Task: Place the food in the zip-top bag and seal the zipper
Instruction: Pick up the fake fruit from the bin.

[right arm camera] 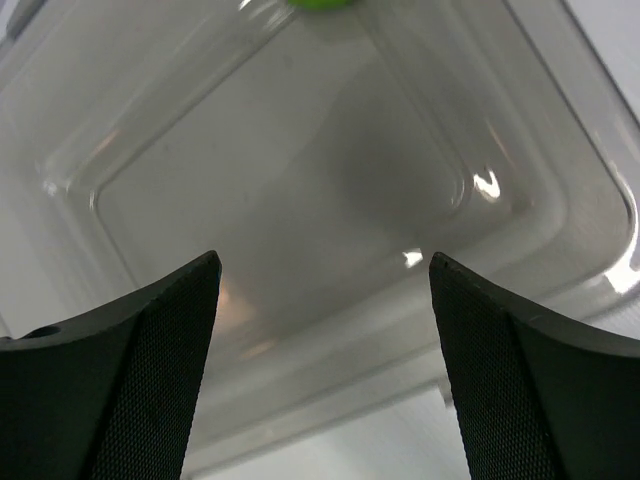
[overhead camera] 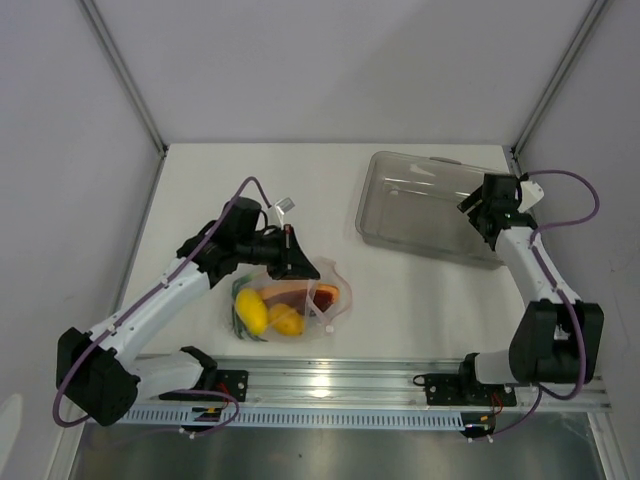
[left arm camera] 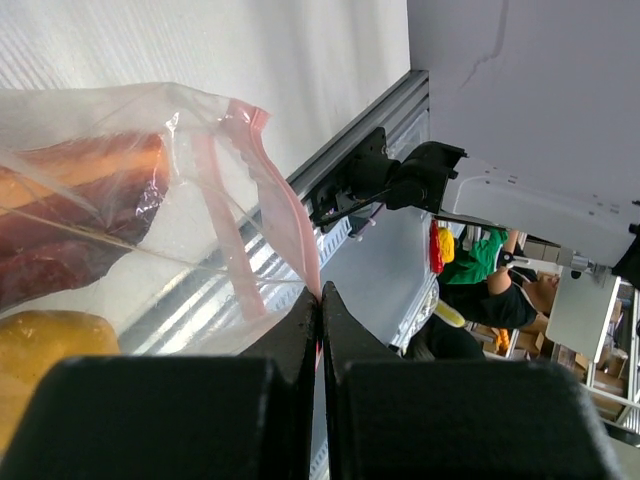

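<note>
– White desk (overhead camera: 300,180), pale grey walls all round, and we're looking down from above. One arm is stretched in to a soft clear zip-top bag (overhead camera: 338,312) lying left of centre, near the metal front rail (overhead camera: 350,385).
– Bag's loaded too: two yellow lemon-like fruits (overhead camera: 252,310) side by side, a reddish-brown meat slice (overhead camera: 298,293) just behind them, a thin green vegetable (overhead camera: 240,325) along the left edge.
– And the left pincer (overhead camera: 305,268) sits right on the bag's far edge. Across on the right, a rigid clear rectangular tray (overhead camera: 375,190), well apart from the bag, with the right pincer (overhead camera: 478,215) hanging over its right end.
– Left wrist camera now! Black fingers (left arm camera: 295,330) pressed flat together, and the narrow pink-red zipper strip (left arm camera: 285,215) is nipped right between the tips.
– Two pink bands show above that pinch, set apart from each other. Meat slice and one yellow fruit sit against the plastic on the left.
– Right wrist view: fingers (right arm camera: 150,350) spread wide, nothing between them, only the tray's clear floor beneath.
– And a sliver of bright green lime (right arm camera: 320,4) at the very top edge. Inside the tray or not, I can't tell.
</note>
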Controlling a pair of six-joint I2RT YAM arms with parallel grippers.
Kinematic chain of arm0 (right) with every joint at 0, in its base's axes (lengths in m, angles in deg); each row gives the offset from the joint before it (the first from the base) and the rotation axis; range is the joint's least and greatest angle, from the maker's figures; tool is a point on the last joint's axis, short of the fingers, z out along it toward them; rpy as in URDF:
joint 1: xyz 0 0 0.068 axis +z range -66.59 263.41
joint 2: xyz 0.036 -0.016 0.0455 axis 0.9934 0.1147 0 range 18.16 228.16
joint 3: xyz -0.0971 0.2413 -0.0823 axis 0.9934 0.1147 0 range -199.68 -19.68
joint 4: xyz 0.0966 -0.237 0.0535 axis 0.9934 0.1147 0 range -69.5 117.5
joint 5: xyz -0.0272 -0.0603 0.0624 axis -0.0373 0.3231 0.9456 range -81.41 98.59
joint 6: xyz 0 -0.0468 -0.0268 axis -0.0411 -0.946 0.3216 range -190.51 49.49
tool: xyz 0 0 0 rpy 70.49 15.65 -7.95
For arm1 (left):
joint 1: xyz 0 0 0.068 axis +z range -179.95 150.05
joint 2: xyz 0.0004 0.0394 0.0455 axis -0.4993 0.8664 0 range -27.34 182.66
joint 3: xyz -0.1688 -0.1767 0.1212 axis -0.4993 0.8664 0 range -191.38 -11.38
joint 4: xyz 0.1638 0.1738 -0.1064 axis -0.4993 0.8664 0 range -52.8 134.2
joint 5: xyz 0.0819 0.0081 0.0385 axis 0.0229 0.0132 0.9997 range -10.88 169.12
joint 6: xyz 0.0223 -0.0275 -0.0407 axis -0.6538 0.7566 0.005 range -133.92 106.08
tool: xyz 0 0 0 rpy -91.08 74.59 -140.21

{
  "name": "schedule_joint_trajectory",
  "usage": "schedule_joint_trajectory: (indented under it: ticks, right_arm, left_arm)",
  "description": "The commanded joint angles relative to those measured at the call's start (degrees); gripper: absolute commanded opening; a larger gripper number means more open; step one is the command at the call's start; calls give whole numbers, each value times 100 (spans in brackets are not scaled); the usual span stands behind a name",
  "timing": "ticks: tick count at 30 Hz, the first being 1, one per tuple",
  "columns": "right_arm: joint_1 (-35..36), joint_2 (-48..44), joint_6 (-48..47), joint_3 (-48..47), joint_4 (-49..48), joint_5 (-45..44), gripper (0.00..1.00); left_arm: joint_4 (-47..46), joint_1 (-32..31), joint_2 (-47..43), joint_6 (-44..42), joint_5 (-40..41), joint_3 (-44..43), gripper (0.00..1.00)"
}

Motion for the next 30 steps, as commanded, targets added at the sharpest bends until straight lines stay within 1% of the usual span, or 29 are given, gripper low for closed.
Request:
schedule_joint_trajectory:
  ticks: [1,3,5,6,9,12,16,21,26,30]
  right_arm:
    - [-367,685,242,-554,-702,-269,86]
    - [-596,1290,260,-878,-737,-181,87]
    - [-719,1670,242,-1081,-842,-102,88]
    - [-737,2020,172,-1300,-877,-67,89]
    - [-746,2583,-12,-1678,-1027,-206,91]
    - [-746,2901,-144,-1899,-1238,-268,92]
    - [-764,3472,-285,-2434,-1299,-461,93]
    - [-790,3921,-373,-2963,-1203,-681,93]
    - [-816,4220,-312,-3244,-1186,-787,92]
    - [-843,4299,-215,-3271,-1229,-892,91]
  left_arm:
    - [-594,-30,82,-147,-218,-14,0]
    - [-787,-30,99,-68,-226,-5,1]
    - [-858,-30,170,-85,-209,-93,1]
    - [-858,-30,196,-103,-200,-146,1]
    - [-849,-22,301,-208,-139,-190,1]
    - [-1024,-30,293,-182,-103,-42,1]
    - [-1218,-30,398,-208,-121,12,0]
    - [-1271,-22,661,-252,-182,-23,1]
    - [-1342,-30,802,-278,-253,-67,1]
    - [-1315,13,1039,-296,-376,-164,0]
